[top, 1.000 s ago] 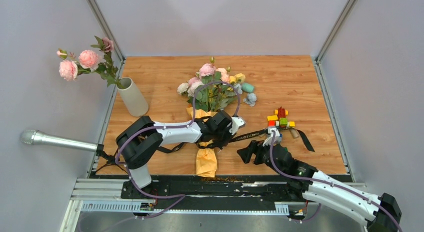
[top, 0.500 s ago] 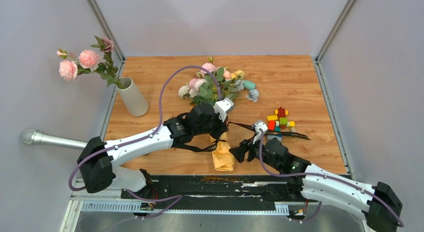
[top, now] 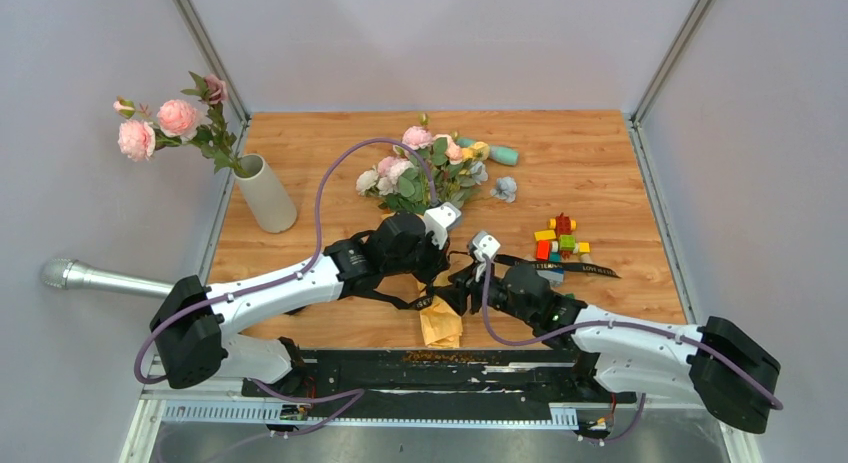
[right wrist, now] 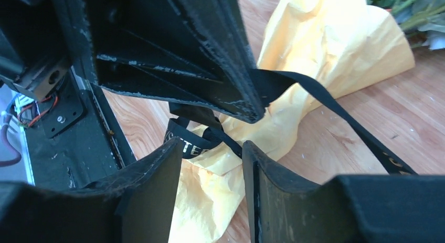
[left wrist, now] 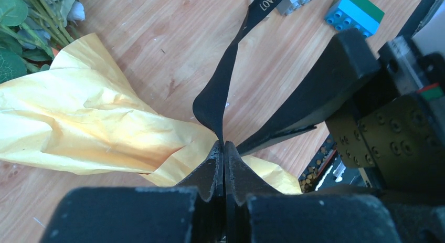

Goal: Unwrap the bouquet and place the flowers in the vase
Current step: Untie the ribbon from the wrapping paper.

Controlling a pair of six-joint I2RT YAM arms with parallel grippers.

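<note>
**Strap untying under way**

Found bouquet [top: 420,178] lying centre of counter [top: 600,153], blooms far, paper tail near. Noted left hand [left wrist: 224,144] pinched shut on black strap [left wrist: 212,93]; right hand [right wrist: 212,146] half-open around strap knot, gripping nothing. Judged next: close, pull apart. Counted one bouquet, one vase [top: 265,195] far left, one strap.

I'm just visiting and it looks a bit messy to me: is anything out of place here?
One pale blue bloom lies alone on the table, apart from the bouquet. The black strap trails loose beside the toy blocks. Brown crumbs litter the black rail at the near edge.
</note>
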